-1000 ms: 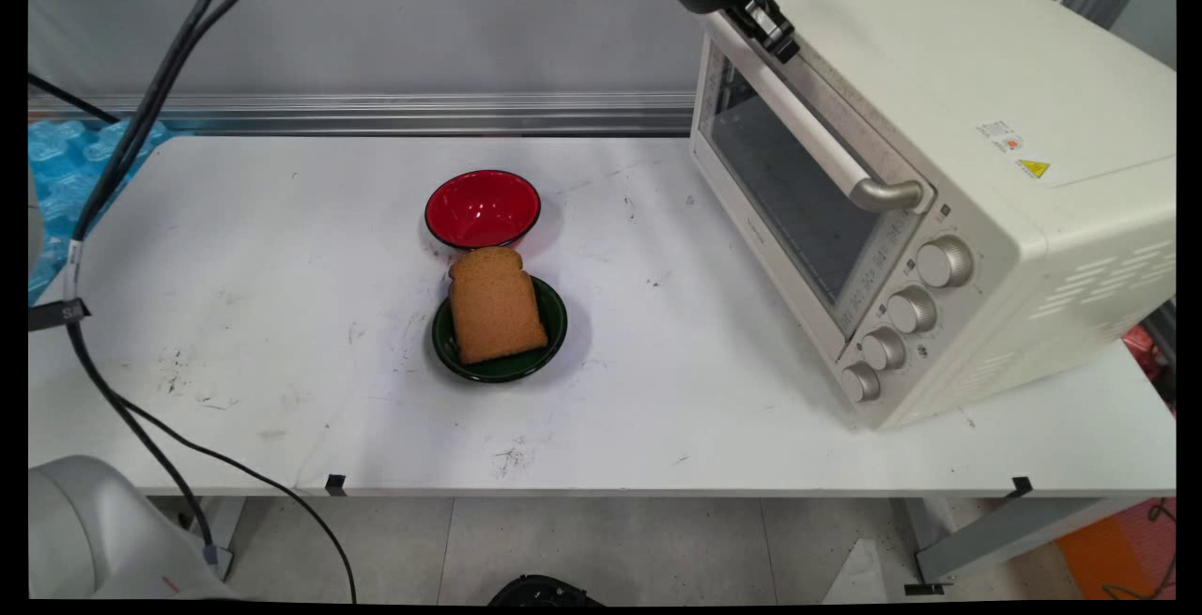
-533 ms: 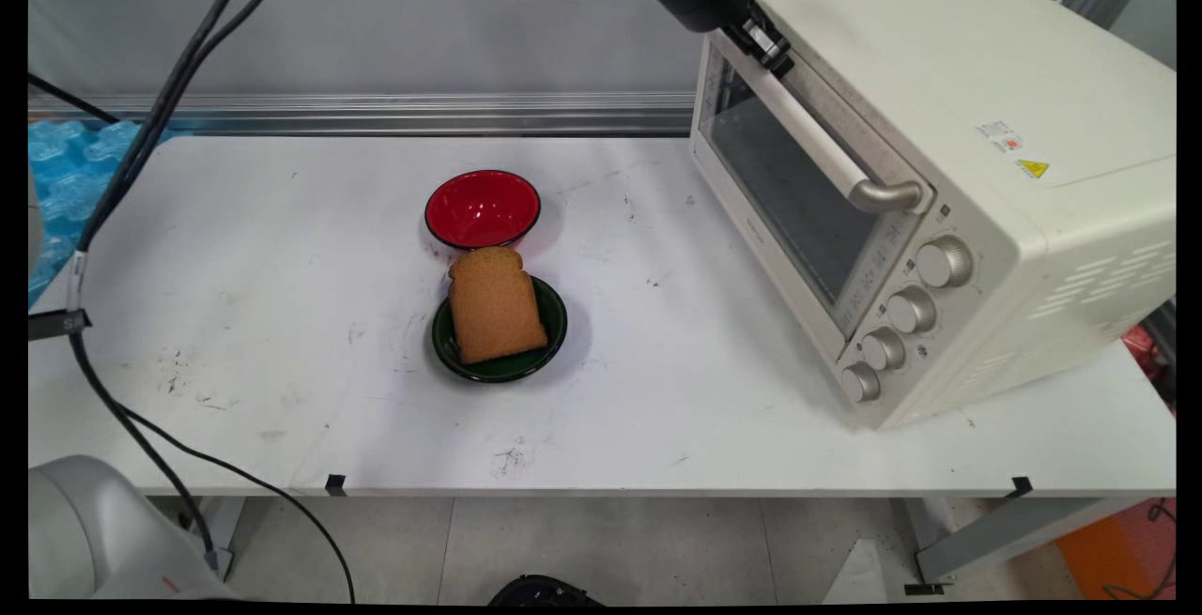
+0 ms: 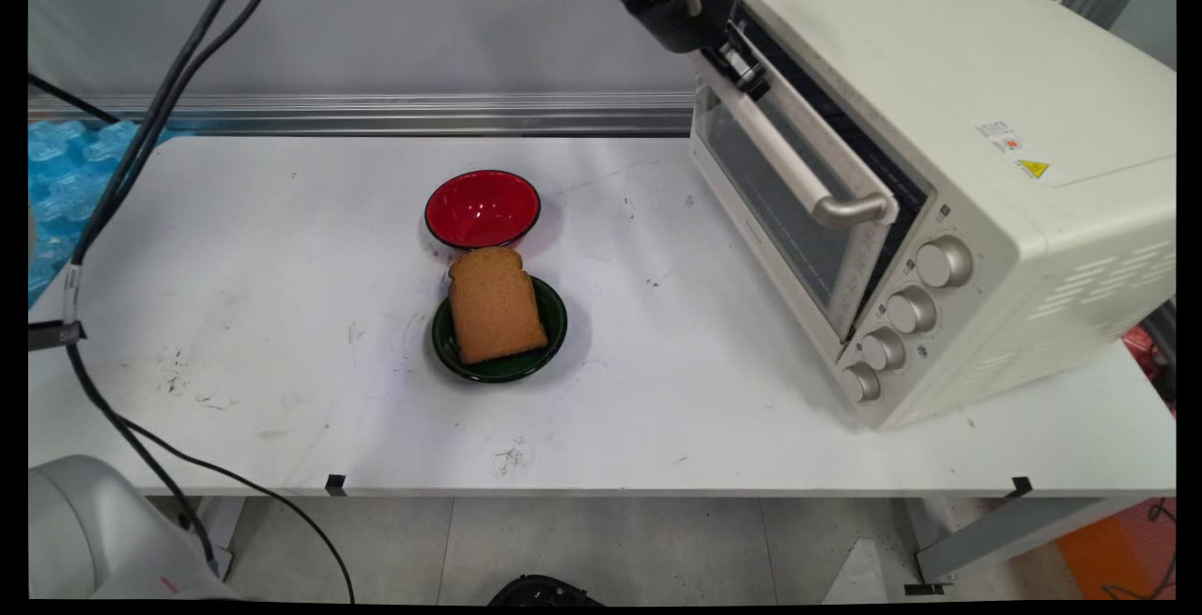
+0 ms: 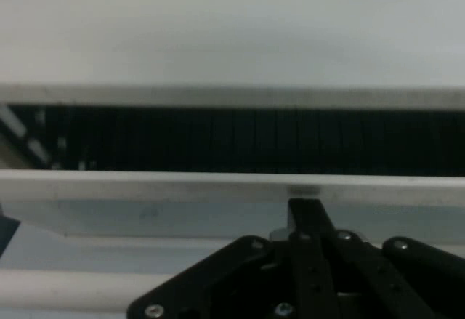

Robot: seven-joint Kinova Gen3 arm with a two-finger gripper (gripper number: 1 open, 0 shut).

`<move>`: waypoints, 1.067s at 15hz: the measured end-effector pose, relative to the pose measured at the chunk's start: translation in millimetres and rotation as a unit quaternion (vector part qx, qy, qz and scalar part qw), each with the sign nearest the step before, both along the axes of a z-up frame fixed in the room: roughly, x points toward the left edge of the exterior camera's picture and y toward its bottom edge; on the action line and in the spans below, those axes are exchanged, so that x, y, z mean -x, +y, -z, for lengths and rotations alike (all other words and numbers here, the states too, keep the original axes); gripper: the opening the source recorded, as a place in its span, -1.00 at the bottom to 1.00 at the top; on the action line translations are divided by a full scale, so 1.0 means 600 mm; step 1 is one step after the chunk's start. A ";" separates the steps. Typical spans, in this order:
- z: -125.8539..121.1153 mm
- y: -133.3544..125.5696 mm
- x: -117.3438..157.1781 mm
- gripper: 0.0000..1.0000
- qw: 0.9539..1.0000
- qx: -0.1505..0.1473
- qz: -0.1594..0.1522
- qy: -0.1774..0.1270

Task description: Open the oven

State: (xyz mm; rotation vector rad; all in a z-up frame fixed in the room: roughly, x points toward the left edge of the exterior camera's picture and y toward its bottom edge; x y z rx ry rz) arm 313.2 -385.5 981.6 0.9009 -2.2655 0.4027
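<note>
My gripper (image 3: 745,69) is at the far end of the oven door handle (image 3: 796,172), shut and hooked behind it. The cream toaster oven (image 3: 948,70) stands at the table's right, and its glass door (image 3: 798,239) leans out a little at the top, with a dark gap behind it. In the hand view the gripper (image 4: 305,213) reaches to the door's top edge (image 4: 182,186), and the dark opening (image 4: 232,141) shows just beyond. A slice of brown toast (image 3: 495,307) lies on a dark green plate (image 3: 556,329) mid-table, far from the gripper.
A red bowl (image 3: 482,208) sits just behind the green plate, touching the toast's far end. The oven's knobs (image 3: 911,310) line its front right side. Black cables (image 3: 141,127) hang at the left over the white table (image 3: 235,268).
The gripper has moved left and slightly down with the handle, and the oven door has swung from closed to slightly ajar. The toast, plate and bowl have not moved.
</note>
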 end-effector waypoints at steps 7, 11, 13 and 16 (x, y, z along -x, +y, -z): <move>0.008 0.029 -0.027 -1.00 0.999 -0.020 0.004 -0.026; 0.014 0.043 -0.044 -1.00 0.999 -0.029 0.004 -0.036; 0.019 0.051 -0.054 -1.00 0.999 -0.034 0.004 -0.042; 0.028 0.065 -0.070 -1.00 0.998 -0.042 0.004 -0.051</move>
